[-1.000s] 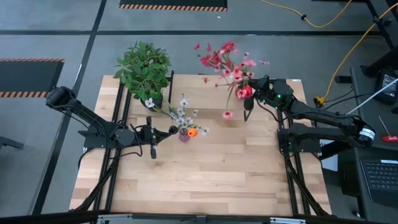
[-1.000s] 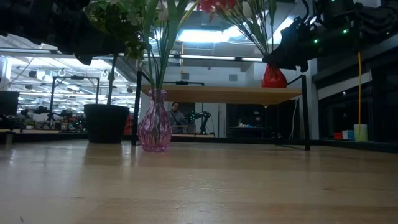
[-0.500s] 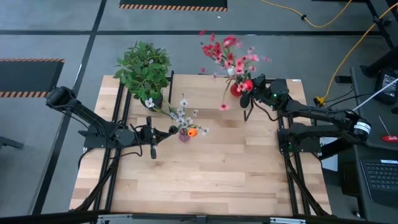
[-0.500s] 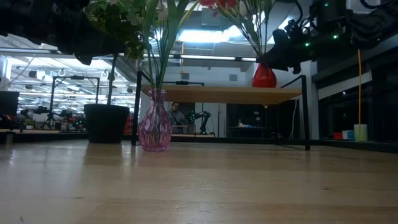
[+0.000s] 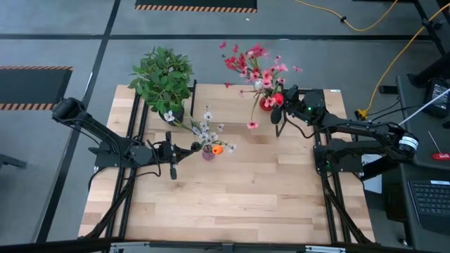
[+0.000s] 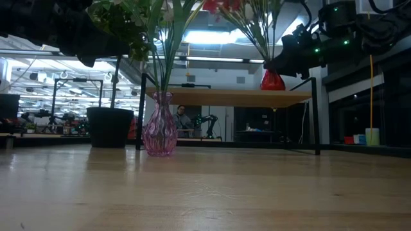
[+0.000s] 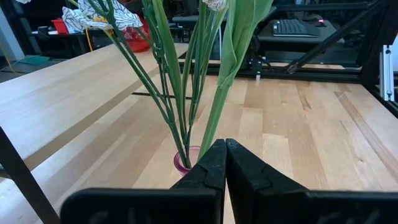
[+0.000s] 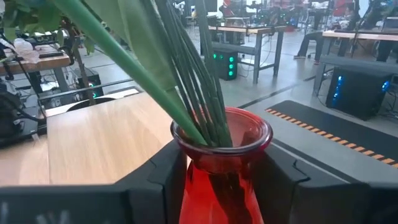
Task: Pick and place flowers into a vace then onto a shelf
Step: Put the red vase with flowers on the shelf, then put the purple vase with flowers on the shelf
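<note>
A red glass vase (image 5: 266, 103) full of pink and red flowers (image 5: 254, 62) stands at the right end of the shelf (image 6: 225, 97). My right gripper (image 5: 275, 105) is shut on it. A pink vase (image 6: 159, 128) with white and orange flowers (image 5: 211, 133) stands by its base on the tabletop. My left gripper (image 5: 188, 149) is shut. It points level at the pink vase's rim (image 7: 186, 162) and stops just short of it, holding nothing. My right gripper pinches the red vase's neck (image 8: 224, 163), just under the rim, between its two fingers (image 8: 163, 182), one on each side. The fingers come in level from the table's right. The vase stands upright, and in the low view its base (image 6: 273, 86) is on the shelf board.
A bushy green plant (image 5: 163, 79) in a black pot (image 6: 109, 127) stands at the shelf's left end. The shelf's thin black legs (image 6: 316, 115) stand on the table. The near half of the tabletop (image 5: 232, 197) is bare wood.
My right gripper has carried the red vase a little toward the table's left and far side. The vase is upright on the shelf, and its blooms have swung with it. The left arm has kept still.
</note>
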Robot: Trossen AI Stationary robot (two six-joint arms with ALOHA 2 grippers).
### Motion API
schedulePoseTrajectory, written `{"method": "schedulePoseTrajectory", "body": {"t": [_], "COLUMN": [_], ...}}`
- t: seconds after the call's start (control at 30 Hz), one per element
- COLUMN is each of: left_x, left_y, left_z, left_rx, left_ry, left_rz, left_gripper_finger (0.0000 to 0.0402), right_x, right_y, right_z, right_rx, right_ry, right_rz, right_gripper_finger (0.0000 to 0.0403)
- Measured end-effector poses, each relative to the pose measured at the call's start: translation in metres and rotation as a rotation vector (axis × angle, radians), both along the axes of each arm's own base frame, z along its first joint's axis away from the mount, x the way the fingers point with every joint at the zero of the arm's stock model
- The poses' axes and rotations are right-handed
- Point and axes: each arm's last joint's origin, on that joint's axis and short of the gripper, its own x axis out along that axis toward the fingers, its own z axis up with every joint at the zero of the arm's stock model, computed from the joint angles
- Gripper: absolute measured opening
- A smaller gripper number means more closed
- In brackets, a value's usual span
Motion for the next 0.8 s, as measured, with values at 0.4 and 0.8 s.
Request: {"method": "schedulePoseTrajectory", "body": {"t": [0.4,0.8], "left_x": [0.0,0.0], "left_y": [0.0,0.0], "left_z": [0.0,0.0001], "left_rx": [0.0,0.0], "left_ry": [0.0,-0.001], "left_rz": [0.0,0.0], "left_gripper_finger": [0.0006,0.0006], "right_x": [-0.0003,-0.0068], "right_y": [0.0004,0.0046], "right_z": [-0.0045,0.0031], "right_rx": [0.007,-0.033], "right_ry": [0.046,0.05], "right_rz": [0.006,0.007], "right_gripper_finger": [0.0234,0.0267]}}
